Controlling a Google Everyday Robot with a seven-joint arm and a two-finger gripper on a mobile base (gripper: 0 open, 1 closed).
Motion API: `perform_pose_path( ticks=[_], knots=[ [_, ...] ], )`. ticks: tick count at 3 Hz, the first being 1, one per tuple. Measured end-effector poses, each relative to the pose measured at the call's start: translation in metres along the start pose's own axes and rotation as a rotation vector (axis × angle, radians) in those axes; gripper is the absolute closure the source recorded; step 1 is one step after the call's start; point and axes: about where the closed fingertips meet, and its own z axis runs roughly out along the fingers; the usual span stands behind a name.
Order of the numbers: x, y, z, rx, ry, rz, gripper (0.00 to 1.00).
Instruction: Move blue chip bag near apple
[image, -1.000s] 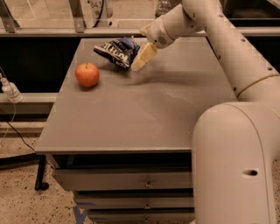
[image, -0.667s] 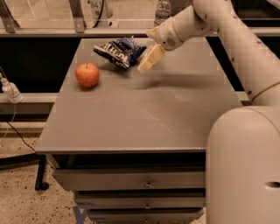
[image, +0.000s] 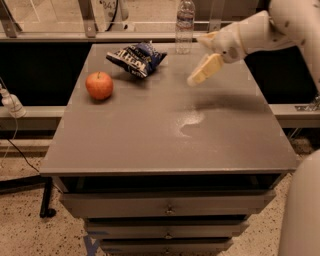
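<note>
Gray drawer table (image: 165, 145) | blue chip bag (image: 137, 58) lies at the back, close to the apple (image: 99, 85) | gripper (image: 205, 70) hangs off to the right, holding nothing, spread wide | job looks about done, little left, I think.

chip bag (image: 136, 58) behind apple (image: 99, 85), end effector (image: 204, 70) right

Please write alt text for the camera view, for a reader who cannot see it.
A cream-coloured robot gripper hangs above a grey table, right of a crinkled dark blue foil chip bag, not touching it. A round red apple lies close to the bag's front left; a clear plastic bottle stands at the back.
</note>
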Motion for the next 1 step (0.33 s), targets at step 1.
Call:
perform_pose_path(
  ticks=[1],
  knots=[
    [0.0079,-0.0009,-0.0109,0.014,0.0,0.011,0.0]
  ],
)
